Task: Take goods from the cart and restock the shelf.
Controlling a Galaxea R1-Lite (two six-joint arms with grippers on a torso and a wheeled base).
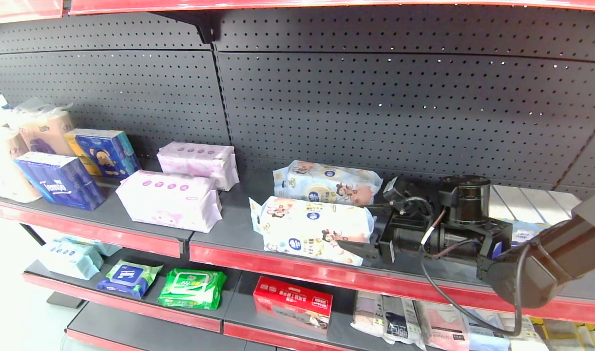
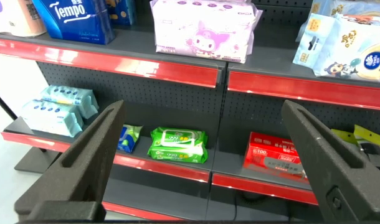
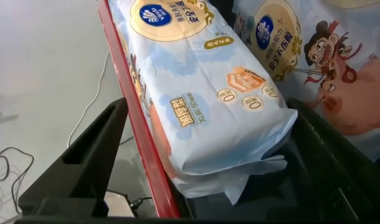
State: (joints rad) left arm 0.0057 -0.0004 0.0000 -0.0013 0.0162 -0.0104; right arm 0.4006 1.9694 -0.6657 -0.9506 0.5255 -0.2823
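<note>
Right fingers (image 3: pixel 93 149) spread wide, straddling (not clamping) the near end of a soft white-and-blue cartoon-printed pack (image 1: pixel 309 229). Long axis lying leftward along the red-edged black shelf (image 1: pixel 278 265), away from the right gripper (image 3: pixel 209 149). Left gripper (image 2: pixel 202 109) gaping, empty, farther off.

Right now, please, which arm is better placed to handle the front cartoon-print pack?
Right: the right claw, open, straddles one end of the pack; the left claw faces the lower shelves.
</note>
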